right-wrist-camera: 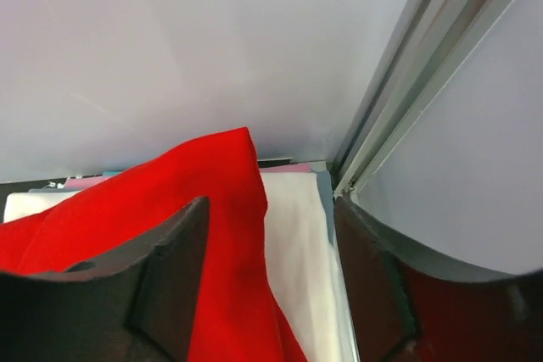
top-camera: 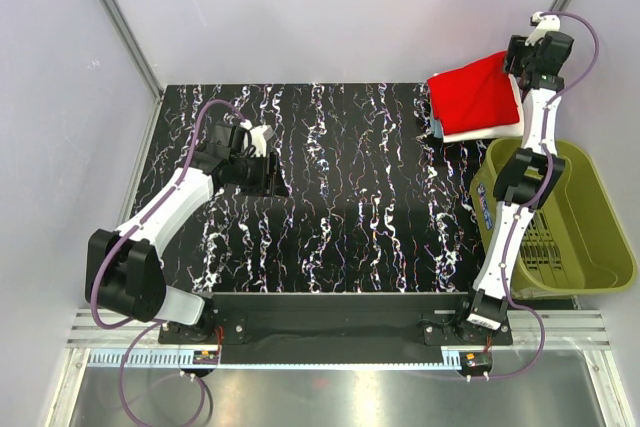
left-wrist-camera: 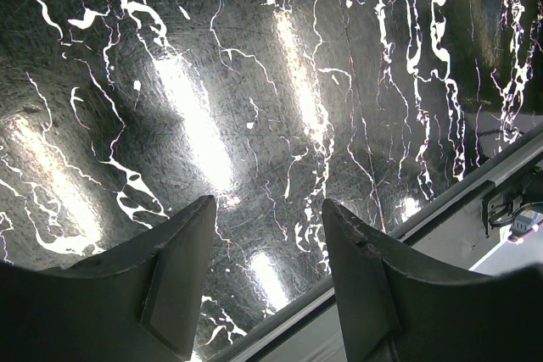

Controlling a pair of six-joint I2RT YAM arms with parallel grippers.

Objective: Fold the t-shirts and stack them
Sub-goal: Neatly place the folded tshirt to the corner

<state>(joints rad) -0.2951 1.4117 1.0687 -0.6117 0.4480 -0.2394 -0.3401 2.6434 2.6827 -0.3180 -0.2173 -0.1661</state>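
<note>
1. Red shirt lies folded on top of the stack at the far right corner of the table. The white shirt shows under its near and right edges.
2. Right gripper is at the red shirt's far right corner. Wrist view: fingers apart, nothing clamped. The red cloth runs under the left finger and its edge crosses the gap. The white shirt fills the remaining gap.
3. Left gripper hangs over bare table on the left, well apart from the stack. Its fingers are apart with only tabletop between them.
4. Key relation: the red shirt lies directly below and to the left of the right fingers. From above it looks close to square, its longer side roughly left to right, and it sits skewed against the white shirt beneath. The right arm is much the nearer.
5. Judgement: the red shirt looks placed. A corner tuck to square it would fall to the right arm; otherwise that arm must lift clear without dragging cloth.
6. Basket stands off the table's right edge. I cannot tell whether any shirts are in it.
</note>
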